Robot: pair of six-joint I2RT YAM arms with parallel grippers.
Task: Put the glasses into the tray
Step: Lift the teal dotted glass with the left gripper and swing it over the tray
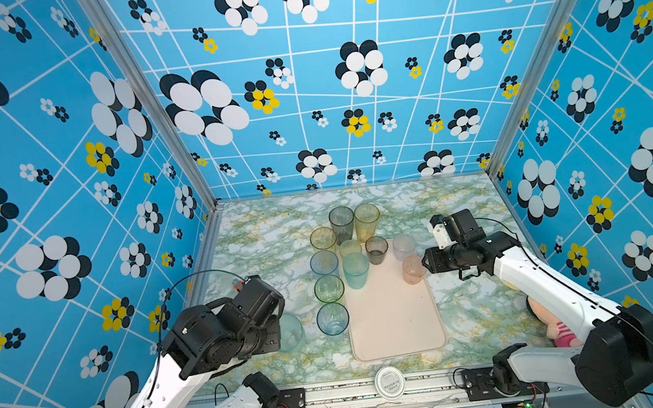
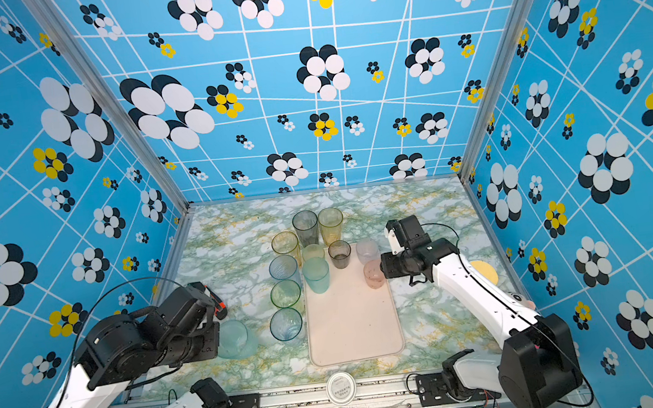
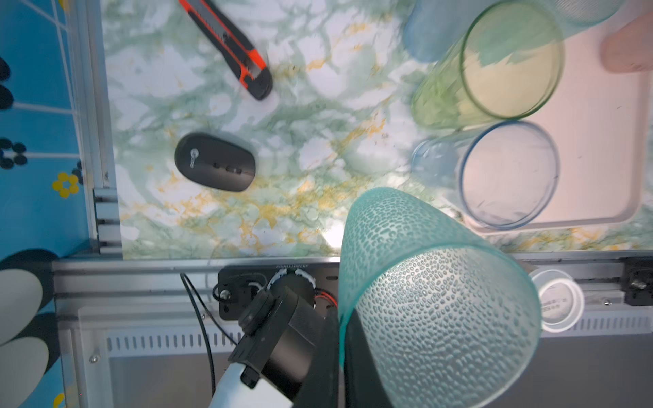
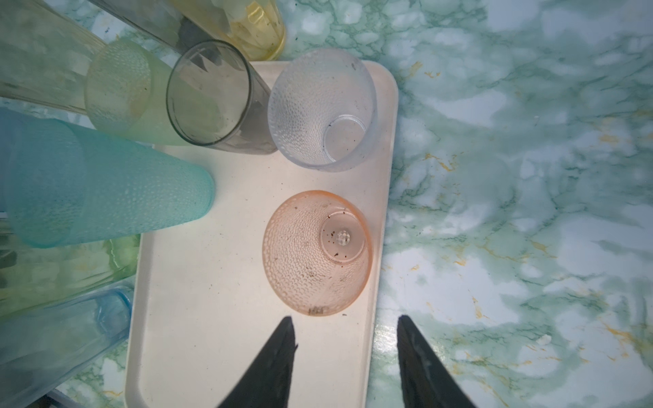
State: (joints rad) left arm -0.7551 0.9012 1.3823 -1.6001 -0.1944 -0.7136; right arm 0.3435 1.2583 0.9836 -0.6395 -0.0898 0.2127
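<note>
Here the left gripper (image 3: 344,339) pinches the wall of a teal glass (image 3: 441,300), tilted, off the tray (image 1: 393,323) at its 8 o'clock; carried across, it could knock the blue glass (image 1: 332,318) just beside the tray's rim. The right gripper (image 4: 345,318) hangs half open, empty, at 3 o'clock of the pink glass (image 4: 316,252).

Robot lab cell; printed walls (image 1: 39,162)

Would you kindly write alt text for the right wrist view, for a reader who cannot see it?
The open, empty right hand hovers near a pink tumbler standing on the cream tray. A clear tumbler, grey tumbler and teal tumbler stand beyond.
</note>
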